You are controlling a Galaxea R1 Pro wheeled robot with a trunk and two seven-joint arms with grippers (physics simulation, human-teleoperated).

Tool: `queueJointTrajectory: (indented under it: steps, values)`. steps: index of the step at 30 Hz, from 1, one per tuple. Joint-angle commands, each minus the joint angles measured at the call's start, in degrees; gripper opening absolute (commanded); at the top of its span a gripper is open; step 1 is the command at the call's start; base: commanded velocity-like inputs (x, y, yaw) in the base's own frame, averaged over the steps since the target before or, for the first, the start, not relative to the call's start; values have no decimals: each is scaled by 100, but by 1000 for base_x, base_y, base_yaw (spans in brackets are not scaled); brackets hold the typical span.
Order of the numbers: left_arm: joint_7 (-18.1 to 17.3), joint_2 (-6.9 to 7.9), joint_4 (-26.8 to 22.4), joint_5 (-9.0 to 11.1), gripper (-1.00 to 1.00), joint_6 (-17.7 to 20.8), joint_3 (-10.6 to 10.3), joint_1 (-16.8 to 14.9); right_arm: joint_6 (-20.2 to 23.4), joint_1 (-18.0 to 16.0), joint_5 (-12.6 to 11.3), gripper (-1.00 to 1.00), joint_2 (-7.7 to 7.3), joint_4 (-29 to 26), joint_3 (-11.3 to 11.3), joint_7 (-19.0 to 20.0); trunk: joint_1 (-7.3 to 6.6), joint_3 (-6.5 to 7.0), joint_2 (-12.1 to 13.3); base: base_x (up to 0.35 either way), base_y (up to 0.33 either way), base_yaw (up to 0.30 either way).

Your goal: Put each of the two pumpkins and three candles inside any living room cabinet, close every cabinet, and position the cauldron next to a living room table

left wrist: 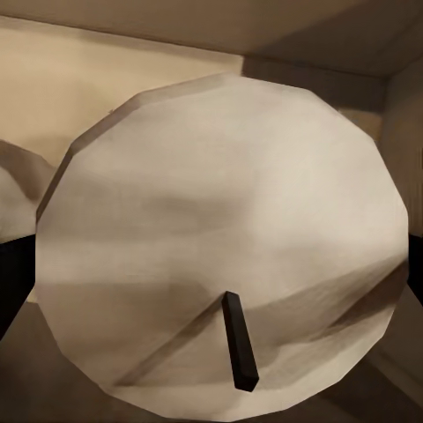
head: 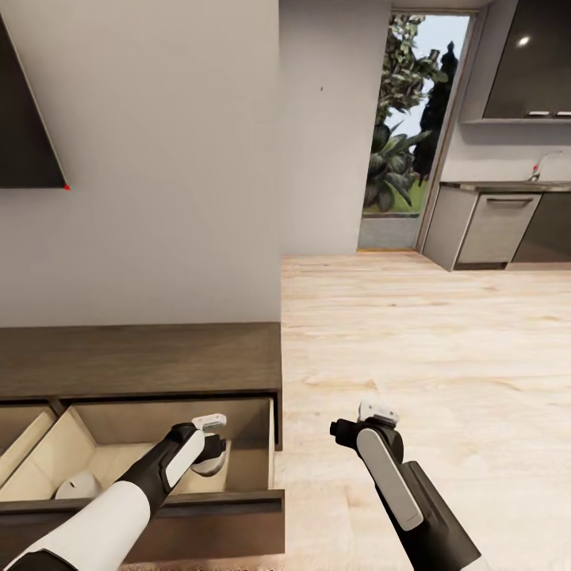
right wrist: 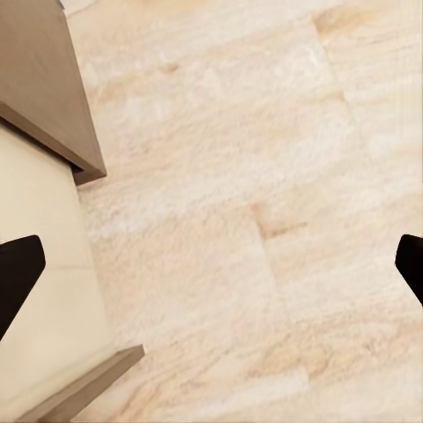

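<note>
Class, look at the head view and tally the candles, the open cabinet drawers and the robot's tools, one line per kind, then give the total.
candles: 2
open drawers: 2
tools: 2
Total: 6

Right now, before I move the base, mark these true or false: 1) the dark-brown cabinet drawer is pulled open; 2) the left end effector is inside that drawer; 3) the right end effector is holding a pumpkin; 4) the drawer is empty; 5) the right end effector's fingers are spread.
1) True: the dark-brown wooden cabinet has its drawer pulled out.
2) True: the left end effector reaches down into it.
3) False: the right end effector holds nothing and hangs over the pale wooden floor.
4) False: a pale grey-beige stubby candle lies inside.
5) True: the right wrist view shows its fingers wide apart.
</note>
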Motion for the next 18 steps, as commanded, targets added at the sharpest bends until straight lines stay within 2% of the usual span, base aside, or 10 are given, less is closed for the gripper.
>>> queueJointTrajectory:
  steps: [1,9,18]
  values:
    - [50,9,-13,51,-100,10,-47,-5,15,-5,-49,100,0,-3,5,-59,21,-24,-44,0,0,0]
    - [49,9,-55,66,-100,2,-38,-5,7,-5,-49,100,0,2,5,-59,43,-42,-84,0,0,0]
    - [45,9,-85,68,-100,1,-38,-3,6,-5,-49,100,0,9,5,-59,43,-42,-84,92,0,0]
